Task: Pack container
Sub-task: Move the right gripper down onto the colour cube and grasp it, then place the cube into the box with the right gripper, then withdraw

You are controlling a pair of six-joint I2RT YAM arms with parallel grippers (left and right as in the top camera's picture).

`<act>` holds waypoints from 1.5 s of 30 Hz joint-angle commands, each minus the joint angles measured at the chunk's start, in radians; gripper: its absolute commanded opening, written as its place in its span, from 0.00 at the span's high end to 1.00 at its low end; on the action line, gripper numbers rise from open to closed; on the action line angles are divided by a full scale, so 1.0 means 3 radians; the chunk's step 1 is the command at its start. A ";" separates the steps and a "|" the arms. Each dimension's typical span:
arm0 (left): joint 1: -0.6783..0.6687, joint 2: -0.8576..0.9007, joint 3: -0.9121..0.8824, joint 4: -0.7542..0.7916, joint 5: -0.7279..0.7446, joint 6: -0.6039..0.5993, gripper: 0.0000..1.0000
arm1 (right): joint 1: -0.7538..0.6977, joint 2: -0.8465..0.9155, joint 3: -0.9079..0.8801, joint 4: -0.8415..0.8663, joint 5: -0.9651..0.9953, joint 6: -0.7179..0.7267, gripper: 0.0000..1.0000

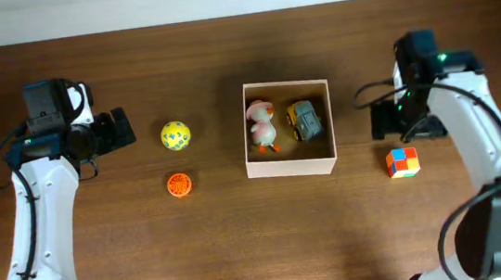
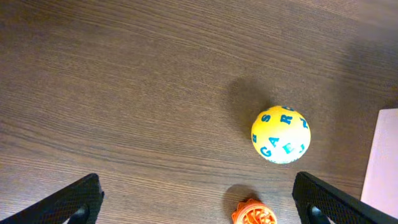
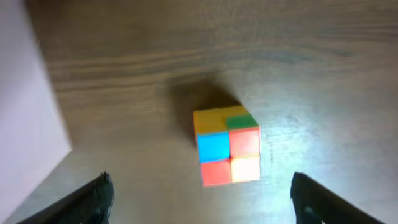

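The square, cream-walled cardboard container [image 1: 291,166] sits mid-desk [image 1: 244,252], holding a pink-and-white duck toy [image 1: 262,125] and a grey-yellow toy car [image 1: 304,120]. At its nine o'clock lies a yellow ball [image 2: 281,134]. Only the left wrist view shows its blue letters, including G, A, E and S. At four o'clock sits a multicoloured cube [image 3: 227,146]. The left hand [image 2: 199,196] and right hand [image 3: 200,193] both hold their fingers apart.

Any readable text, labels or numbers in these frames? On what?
"G", "A", "R", "E", "S": loose blue capitals on the yellow ball, forming no word; its other letters are blurred.
No text readable on the colour cube, the orange toy, or the pink toy and grey toy in the container.
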 commanded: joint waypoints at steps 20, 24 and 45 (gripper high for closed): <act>0.0011 0.0024 0.0065 0.0008 0.0032 -0.0032 0.01 | -0.0323 0.0205 -0.0910 0.0872 -0.0202 -0.0038 0.47; 0.0011 0.0024 0.0065 0.0008 0.0033 -0.0032 0.01 | -0.0284 0.0098 -0.0665 0.0682 -0.0202 -0.0036 0.51; 0.0011 0.0024 0.0065 0.0008 0.0033 -0.0032 0.01 | 0.1447 -0.0384 0.0685 -0.0120 -0.0177 0.0754 0.59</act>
